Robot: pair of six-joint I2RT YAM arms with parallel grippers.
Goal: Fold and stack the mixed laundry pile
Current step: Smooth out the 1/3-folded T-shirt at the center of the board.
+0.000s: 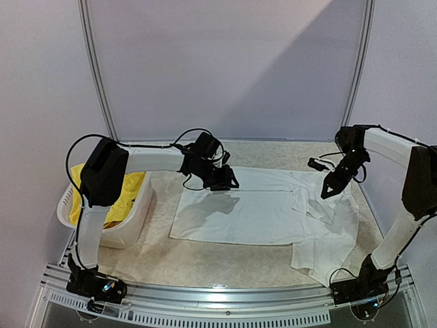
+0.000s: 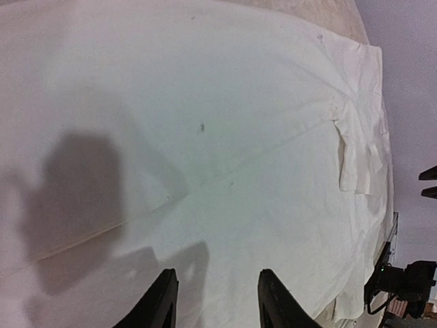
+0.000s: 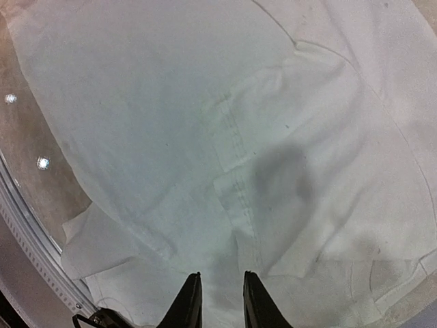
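Both the left hand (image 2: 215, 301) and the right hand (image 3: 220, 301) hang released above the white T-shirt (image 1: 252, 215), spread on the counter (image 1: 171, 260) with one sleeve folded in. Next, probably, pinch an edge for folding.

The T-shirt (image 1: 259, 212) is soft white cloth, matt, with faint creases and a line of stitching along its hem. Under it my table (image 1: 164, 263) has a pale speckled top, glossy, with sharp light reflections. The basket (image 1: 136, 225) is smooth white plastic with a light sheen, and the shorts (image 1: 133, 191) in it are bright yellow cloth. The rail (image 1: 225, 295) is ribbed bare metal, shiny. My fingers (image 3: 188, 304) are smooth black plastic.
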